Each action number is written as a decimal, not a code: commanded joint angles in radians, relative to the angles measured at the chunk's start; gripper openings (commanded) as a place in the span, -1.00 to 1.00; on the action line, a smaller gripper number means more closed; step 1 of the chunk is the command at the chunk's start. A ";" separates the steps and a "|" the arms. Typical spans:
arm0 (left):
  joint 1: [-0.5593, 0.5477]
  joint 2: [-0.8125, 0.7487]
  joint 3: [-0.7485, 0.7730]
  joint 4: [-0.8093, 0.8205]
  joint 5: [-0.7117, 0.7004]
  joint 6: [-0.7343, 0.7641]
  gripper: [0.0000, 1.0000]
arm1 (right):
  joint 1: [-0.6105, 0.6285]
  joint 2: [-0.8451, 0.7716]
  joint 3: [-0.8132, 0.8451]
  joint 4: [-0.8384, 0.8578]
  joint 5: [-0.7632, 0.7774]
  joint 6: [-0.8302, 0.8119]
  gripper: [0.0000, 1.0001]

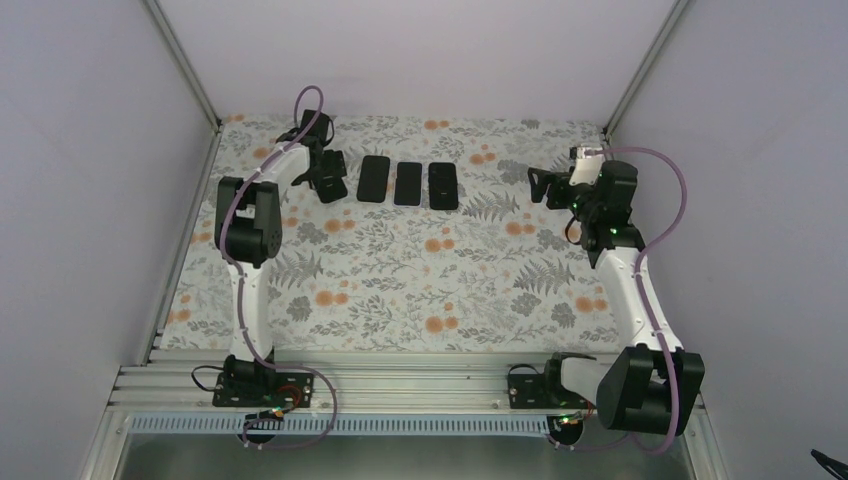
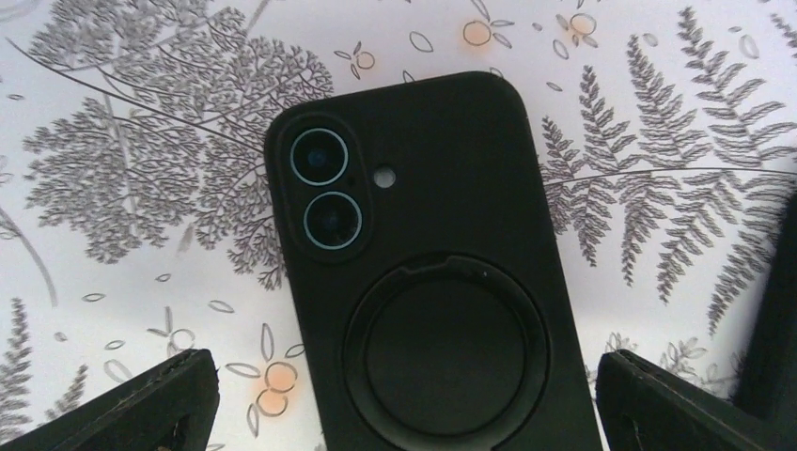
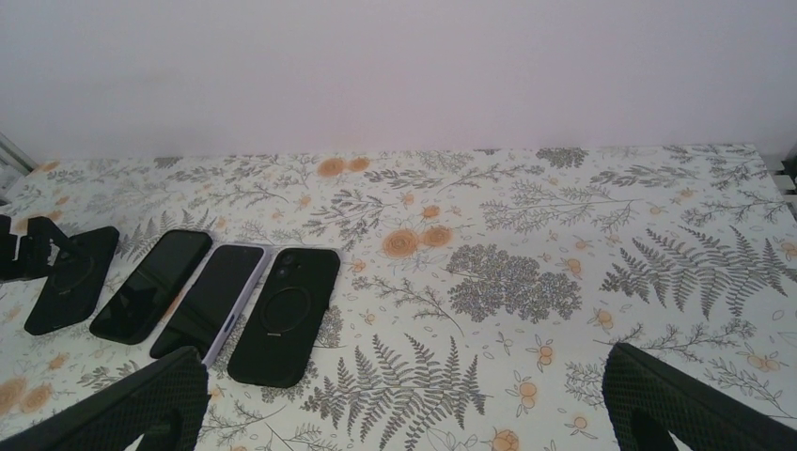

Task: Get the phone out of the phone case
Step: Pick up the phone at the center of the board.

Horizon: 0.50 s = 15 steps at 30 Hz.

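Observation:
A black phone case (image 2: 423, 282) lies back-up on the floral cloth, filling the left wrist view. It has a round ring stand, and the phone's two camera lenses (image 2: 324, 193) show through its cut-out. My left gripper (image 2: 409, 395) is open just above it, one finger on each side of the case's long edges, touching nothing. In the top view this gripper (image 1: 328, 180) hides most of the case. The right wrist view shows the same case (image 3: 70, 282) at the far left of a row. My right gripper (image 3: 404, 385) is open over bare cloth at the back right (image 1: 545, 185).
Three more phones lie in a row to the right of the case: a black one screen-up (image 1: 373, 179), one in a lilac case (image 1: 407, 184), and a black ring-stand case back-up (image 1: 443, 185). White walls close in the table's left, back and right.

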 commanded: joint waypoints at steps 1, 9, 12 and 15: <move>-0.009 0.053 0.048 -0.036 0.011 -0.040 1.00 | -0.010 0.016 0.000 0.017 -0.012 0.013 0.99; -0.010 0.098 0.064 -0.044 0.013 -0.055 1.00 | -0.017 0.021 0.001 0.015 -0.026 0.014 0.99; -0.009 0.115 0.067 -0.045 0.022 -0.056 1.00 | -0.020 0.021 -0.002 0.017 -0.026 0.013 0.99; -0.011 0.121 0.068 -0.031 0.024 -0.060 1.00 | -0.021 0.023 -0.003 0.017 -0.028 0.013 0.99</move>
